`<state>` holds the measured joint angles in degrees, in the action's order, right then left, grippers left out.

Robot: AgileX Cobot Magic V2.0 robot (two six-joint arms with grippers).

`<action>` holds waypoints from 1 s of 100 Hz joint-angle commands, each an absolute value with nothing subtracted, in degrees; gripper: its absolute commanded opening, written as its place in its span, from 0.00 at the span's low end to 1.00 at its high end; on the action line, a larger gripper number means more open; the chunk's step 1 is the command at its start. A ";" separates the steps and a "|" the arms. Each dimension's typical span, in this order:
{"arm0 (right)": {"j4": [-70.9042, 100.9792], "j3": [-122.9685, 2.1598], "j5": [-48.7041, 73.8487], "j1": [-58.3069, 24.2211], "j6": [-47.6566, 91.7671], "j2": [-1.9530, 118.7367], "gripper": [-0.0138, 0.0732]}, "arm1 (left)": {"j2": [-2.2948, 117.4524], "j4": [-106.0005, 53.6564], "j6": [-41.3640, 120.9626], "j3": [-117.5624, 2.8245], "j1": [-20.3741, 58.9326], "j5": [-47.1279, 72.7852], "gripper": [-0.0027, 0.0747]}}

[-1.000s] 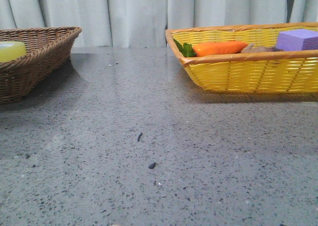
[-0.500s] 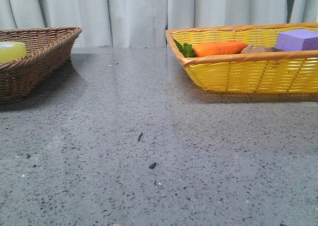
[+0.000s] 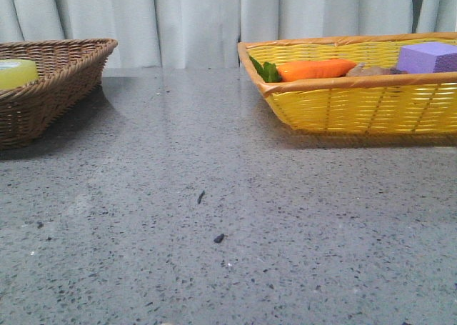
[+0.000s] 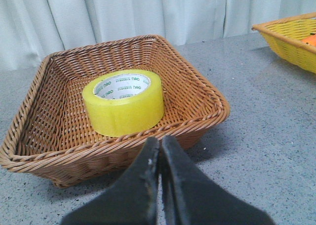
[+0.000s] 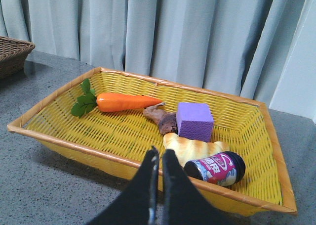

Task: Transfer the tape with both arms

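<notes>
The tape (image 4: 123,104), a wide yellow roll with a white core printed in green, lies flat inside the brown wicker basket (image 4: 202,118). In the front view only its top edge (image 3: 16,73) shows above the brown basket's rim (image 3: 68,71) at the far left. My left gripper (image 4: 160,142) is shut and empty, hovering just short of that basket's near rim. My right gripper (image 5: 159,153) is shut and empty too, hanging before the near rim of the yellow basket (image 5: 64,145). Neither gripper shows in the front view.
The yellow basket (image 3: 357,103) at the right holds a carrot (image 5: 126,102), a purple block (image 5: 194,121), a brown piece (image 5: 163,118), a bread roll (image 5: 190,150) and a small can (image 5: 217,168). Grey speckled table (image 3: 214,218) lies between the baskets; curtains hang behind.
</notes>
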<state>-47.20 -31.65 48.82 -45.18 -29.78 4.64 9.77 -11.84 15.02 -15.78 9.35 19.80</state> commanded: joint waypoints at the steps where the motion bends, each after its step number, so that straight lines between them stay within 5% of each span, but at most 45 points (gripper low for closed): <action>1: -50.20 -32.77 45.84 -45.00 -29.56 5.37 0.07 | 10.31 -12.73 15.01 -17.44 9.45 14.78 0.01; 44: -50.20 -32.77 45.84 -45.00 -29.56 5.37 0.07 | 10.31 -12.73 15.01 -16.06 9.45 13.61 0.01; 79: -50.20 -32.77 45.84 -45.00 -29.56 5.37 0.07 | 1.92 -3.03 2.01 -1.38 2.95 -12.08 0.01; 100: -50.20 -32.77 45.84 -45.00 -29.56 5.37 0.07 | -2.17 0.32 -4.80 0.75 2.29 2.79 0.01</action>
